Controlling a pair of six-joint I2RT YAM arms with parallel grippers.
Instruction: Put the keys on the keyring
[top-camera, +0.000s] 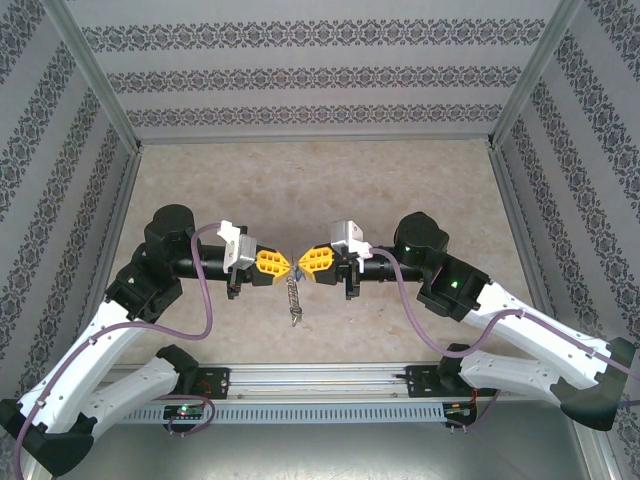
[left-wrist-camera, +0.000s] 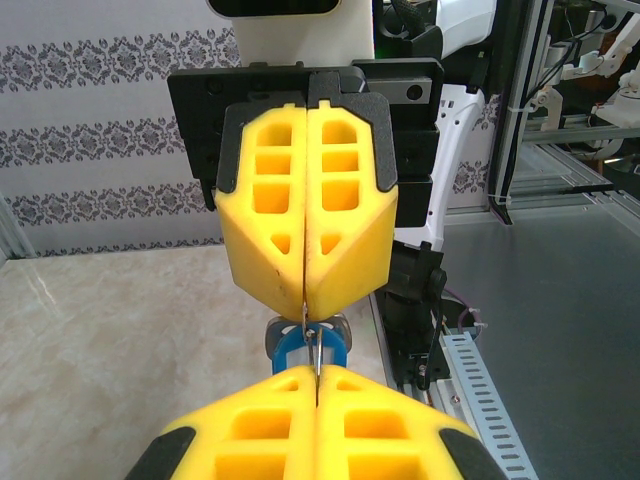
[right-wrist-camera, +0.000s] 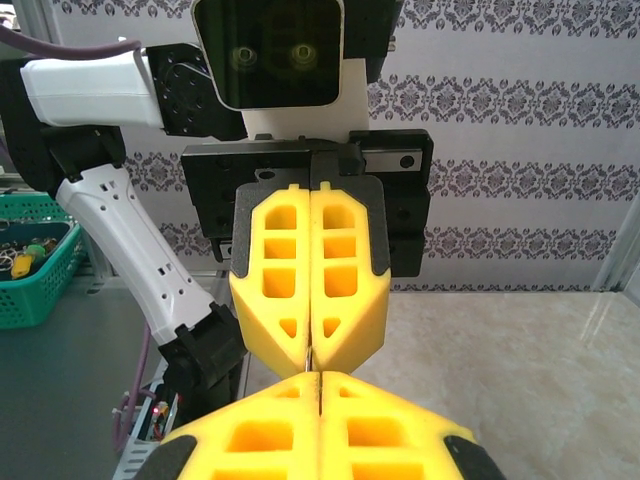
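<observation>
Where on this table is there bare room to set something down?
Bare: the far half of the table, from the arms to the back wall, out to both side walls. Crowded: the near middle, where the fingers meet tip to tip and the keyring hangs under them.

You are seeing no lettering, number, label or brand to read; the walls (top-camera: 300, 75) around the table (top-camera: 320, 190) are carrying ornamental bands, not writing.
</observation>
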